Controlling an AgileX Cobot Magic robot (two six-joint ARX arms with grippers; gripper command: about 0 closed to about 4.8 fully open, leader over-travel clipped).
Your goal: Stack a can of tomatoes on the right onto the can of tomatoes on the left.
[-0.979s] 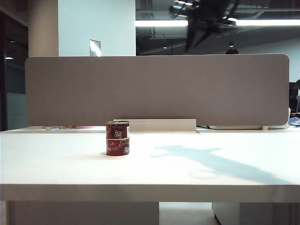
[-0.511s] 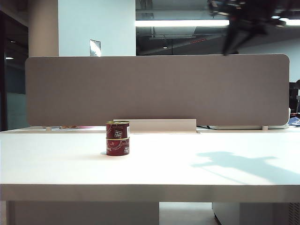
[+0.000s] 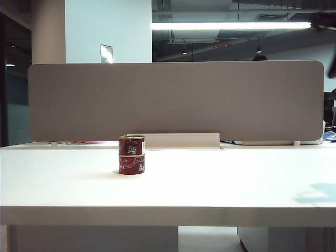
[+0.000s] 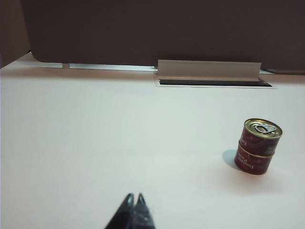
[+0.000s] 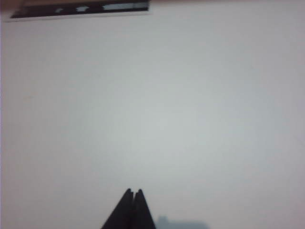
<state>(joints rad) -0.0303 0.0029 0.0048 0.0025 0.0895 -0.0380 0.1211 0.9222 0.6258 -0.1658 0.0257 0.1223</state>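
Note:
Two dark red tomato cans stand stacked left of the table's middle: the upper can (image 3: 131, 145) rests upright on the lower can (image 3: 131, 164). The left wrist view shows the same stack, upper can (image 4: 262, 136) with its pull-tab lid on the lower can (image 4: 254, 162). My left gripper (image 4: 135, 196) is shut and empty, low over bare table, well away from the stack. My right gripper (image 5: 134, 191) is also shut and empty, above bare white table with no can in its view. In the exterior view only a dark blur of the right arm (image 3: 326, 23) shows at the upper right edge.
A grey partition panel (image 3: 176, 100) runs along the back of the white table (image 3: 220, 184). A white cable box (image 3: 181, 140) sits in front of it, behind the cans, with a dark slot (image 4: 214, 82) beside it. The arm's shadow (image 3: 317, 194) lies at the right edge.
The right arm has swept from the upper middle to the right, almost out of the exterior view, and its shadow slid right across the table. The stacked cans have not moved.

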